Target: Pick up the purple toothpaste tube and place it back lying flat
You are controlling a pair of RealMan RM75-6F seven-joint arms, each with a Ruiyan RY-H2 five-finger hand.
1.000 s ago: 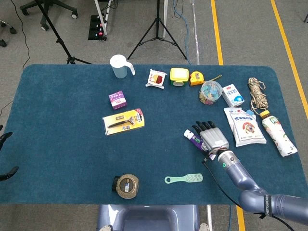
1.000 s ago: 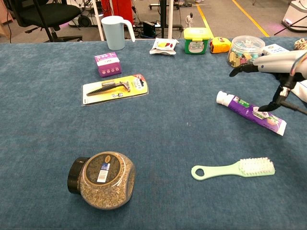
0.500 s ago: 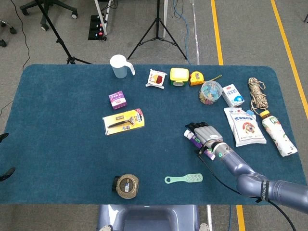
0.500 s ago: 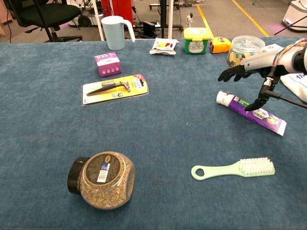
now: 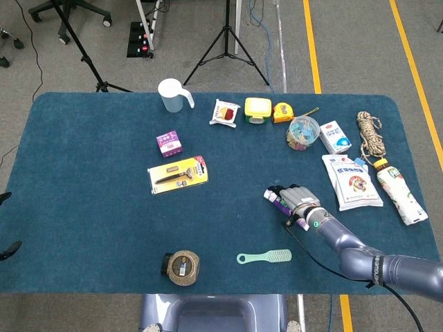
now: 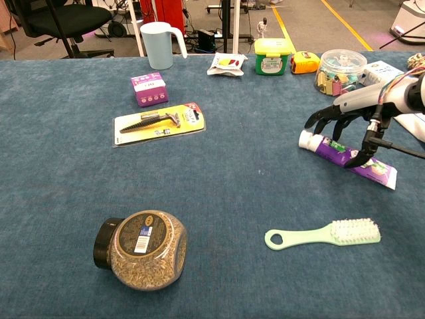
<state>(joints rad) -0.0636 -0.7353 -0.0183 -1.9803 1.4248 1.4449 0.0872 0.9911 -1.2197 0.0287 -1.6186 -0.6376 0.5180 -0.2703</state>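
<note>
Purple and white, the toothpaste tube lies flat on the blue cloth table, white cap pointing toward your left, just above the green brush. Your right hand arches over the tube's cap half, fingers spread and curving down. In the head view the hand covers most of the tube, so only the two ends show. Whether the fingertips or thumb actually touch the tube is not clear from either view; nothing is plainly gripped, and the fingers stand apart. Your left hand is out of frame in the chest view; only its fingertips show at the left edge of the head view.

The right forearm is cut off at the edge of the chest view. Printing on the tube is too small to read. The same goes for the purple box, the yellow razor card and the label on the seed jar, which lies on its side. The white bag beside the hand carries large characters and a dog picture, but you cannot make the words out
</note>
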